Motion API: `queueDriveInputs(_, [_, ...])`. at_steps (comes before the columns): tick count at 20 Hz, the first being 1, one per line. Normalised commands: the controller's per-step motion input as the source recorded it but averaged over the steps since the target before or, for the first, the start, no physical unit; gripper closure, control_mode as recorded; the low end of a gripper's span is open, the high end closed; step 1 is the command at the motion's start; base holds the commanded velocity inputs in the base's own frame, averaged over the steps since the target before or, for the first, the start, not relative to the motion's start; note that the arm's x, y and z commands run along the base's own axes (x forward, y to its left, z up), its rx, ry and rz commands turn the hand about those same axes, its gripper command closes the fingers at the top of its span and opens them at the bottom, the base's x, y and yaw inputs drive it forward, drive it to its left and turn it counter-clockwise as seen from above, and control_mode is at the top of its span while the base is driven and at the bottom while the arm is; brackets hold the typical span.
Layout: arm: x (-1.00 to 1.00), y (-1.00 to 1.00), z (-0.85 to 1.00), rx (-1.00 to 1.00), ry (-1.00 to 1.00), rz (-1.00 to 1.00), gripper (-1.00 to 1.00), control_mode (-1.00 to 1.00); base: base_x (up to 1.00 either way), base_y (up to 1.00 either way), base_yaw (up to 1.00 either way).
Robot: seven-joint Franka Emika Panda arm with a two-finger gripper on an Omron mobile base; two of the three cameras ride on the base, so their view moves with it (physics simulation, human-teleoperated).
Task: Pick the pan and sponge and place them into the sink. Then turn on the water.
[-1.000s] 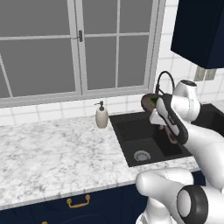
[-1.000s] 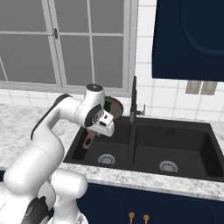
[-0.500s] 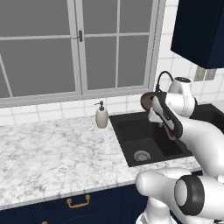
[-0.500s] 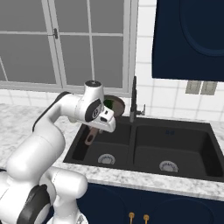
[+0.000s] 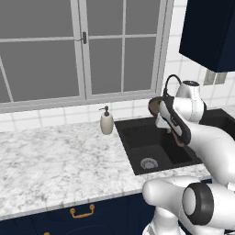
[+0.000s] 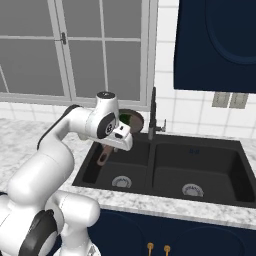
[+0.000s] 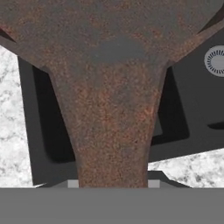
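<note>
Marble counter (image 5: 50, 170) filled the lower left of the left base view, and the black sink (image 6: 210, 172) sat in the lower right of the right base view, with the tall dark faucet (image 6: 153, 117) at its back edge near the middle. Near the middle of that view, the brown pan (image 6: 131, 119) hung tilted above the left basin, a bit of green showing on it. The gripper (image 6: 116, 145) was clamped on the pan's handle (image 7: 113, 131), which ran up the middle of the hand view.
</note>
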Motion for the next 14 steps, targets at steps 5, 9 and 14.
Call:
queueDriveInputs(5, [0.00, 0.00, 0.00, 0.00, 0.00, 0.00, 1.00, -1.00, 0.00, 0.00, 0.00])
queueDriveInputs(9, [-0.15, -0.01, 0.00, 0.00, -0.01, 0.00, 1.00, 1.00, -0.32, -0.18, 0.00])
queueDriveInputs(14, [0.00, 0.00, 0.00, 0.00, 0.00, 0.00, 1.00, 1.00, -0.45, -0.74, -0.10])
